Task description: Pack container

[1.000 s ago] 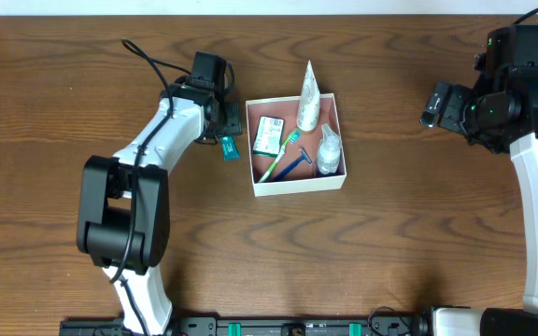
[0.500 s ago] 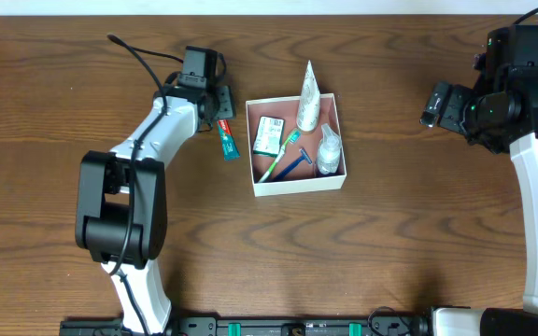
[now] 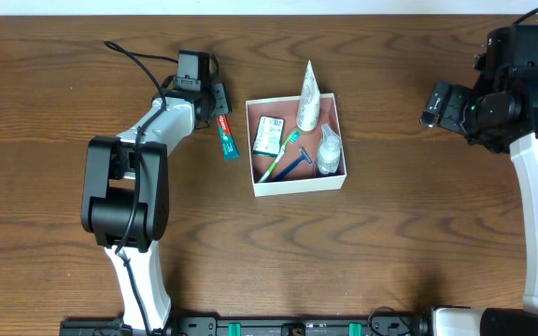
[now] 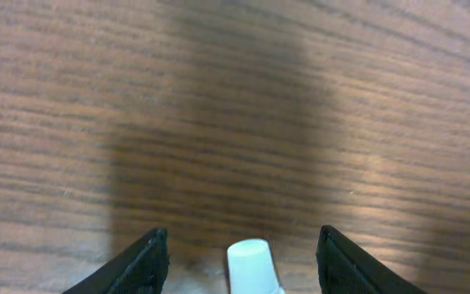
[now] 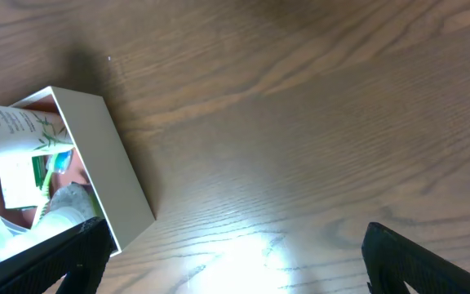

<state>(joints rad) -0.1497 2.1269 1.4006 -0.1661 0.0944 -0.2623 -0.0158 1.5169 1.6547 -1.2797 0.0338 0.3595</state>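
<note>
The container [image 3: 297, 184], a square white box with a reddish-brown inside, sits at the table's centre and holds a white tube [image 3: 308, 98], a green-and-white packet [image 3: 268, 134], a toothbrush, a blue razor [image 3: 294, 164] and a clear bottle [image 3: 329, 151]. A small green toothpaste tube [image 3: 228, 140] lies on the wood just left of the box. My left gripper [image 3: 217, 103] is open at the tube's far end; its white cap [image 4: 250, 263] shows between the fingers [image 4: 243, 245], untouched. My right gripper [image 3: 433, 105] is open and empty, to the right of the box; the box wall [image 5: 108, 155] shows in its view.
Bare wooden tabletop [image 3: 409, 243] surrounds the box. The left arm's black cable [image 3: 134, 58] loops over the far left of the table. The right arm's body [image 3: 530, 168] stands along the right edge.
My left gripper has drawn back up and to the left, away from the box, uncovering the green toothpaste tube lying on the table. The right arm has not moved.
</note>
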